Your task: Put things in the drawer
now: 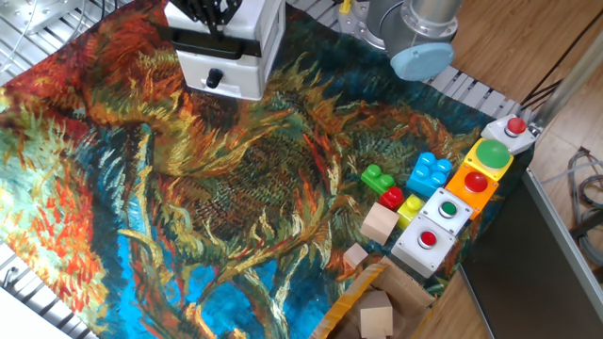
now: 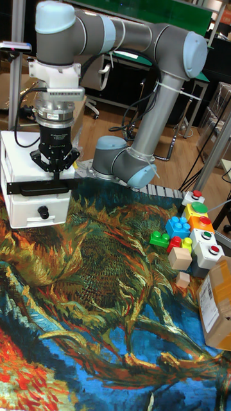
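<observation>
Several blocks (image 1: 429,173) and button boxes (image 1: 450,209) sat far right; my end effector (image 2: 56,176), fingers closed, hovered over the drawer (image 2: 40,204).

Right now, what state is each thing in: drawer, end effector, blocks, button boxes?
Drawer: nearly shut.
End effector: above the drawer box, fingers closed, nothing seen held.
Small cube: on the cloth, untouched.
Larger wood block: on the cloth, untouched.
Button boxes: in a row, unpressed.
</observation>
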`<action>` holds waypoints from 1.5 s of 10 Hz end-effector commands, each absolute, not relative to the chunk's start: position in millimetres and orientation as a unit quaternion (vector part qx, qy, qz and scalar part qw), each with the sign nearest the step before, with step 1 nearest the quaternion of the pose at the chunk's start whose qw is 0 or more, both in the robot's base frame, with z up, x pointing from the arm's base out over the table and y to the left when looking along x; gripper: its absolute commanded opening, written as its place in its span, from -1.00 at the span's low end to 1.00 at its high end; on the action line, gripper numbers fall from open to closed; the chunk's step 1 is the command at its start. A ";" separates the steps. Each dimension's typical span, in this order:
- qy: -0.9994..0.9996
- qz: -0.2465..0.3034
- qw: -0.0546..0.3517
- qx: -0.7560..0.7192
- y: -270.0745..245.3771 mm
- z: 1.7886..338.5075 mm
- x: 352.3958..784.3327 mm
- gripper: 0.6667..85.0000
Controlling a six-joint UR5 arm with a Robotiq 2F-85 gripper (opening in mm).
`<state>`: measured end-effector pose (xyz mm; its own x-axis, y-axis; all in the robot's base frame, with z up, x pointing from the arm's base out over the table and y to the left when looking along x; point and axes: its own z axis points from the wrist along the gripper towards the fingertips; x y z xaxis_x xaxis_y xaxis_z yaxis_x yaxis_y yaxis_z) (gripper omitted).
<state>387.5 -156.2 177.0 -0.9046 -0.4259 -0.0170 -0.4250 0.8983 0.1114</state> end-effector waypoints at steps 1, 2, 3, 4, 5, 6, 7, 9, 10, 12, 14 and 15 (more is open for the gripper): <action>-0.975 -0.056 0.006 0.217 -146.2 191.2 403.1 -0.98; -0.976 -0.056 0.003 0.210 -135.6 198.4 417.5 -0.98; -0.977 -0.051 -0.002 0.209 -127.9 203.3 431.6 -0.98; -0.977 -0.048 -0.002 0.208 -119.0 208.8 443.4 -0.98; -0.978 -0.039 -0.002 0.206 -112.5 215.2 454.2 -0.98; -0.976 -0.028 -0.013 0.215 -111.6 221.4 462.3 -0.98; -0.975 -0.023 -0.023 0.222 -113.7 224.3 464.7 -0.98; -0.971 -0.001 -0.046 0.235 -122.1 224.9 479.0 -0.98; -0.966 0.011 -0.068 0.247 -124.9 226.3 491.6 -0.98; -0.955 0.021 -0.097 0.278 -124.6 228.9 506.8 -0.98; -0.958 -0.017 -0.109 0.265 -74.4 205.8 557.7 -0.98; -0.959 -0.023 -0.113 0.260 -53.9 196.4 583.1 -0.98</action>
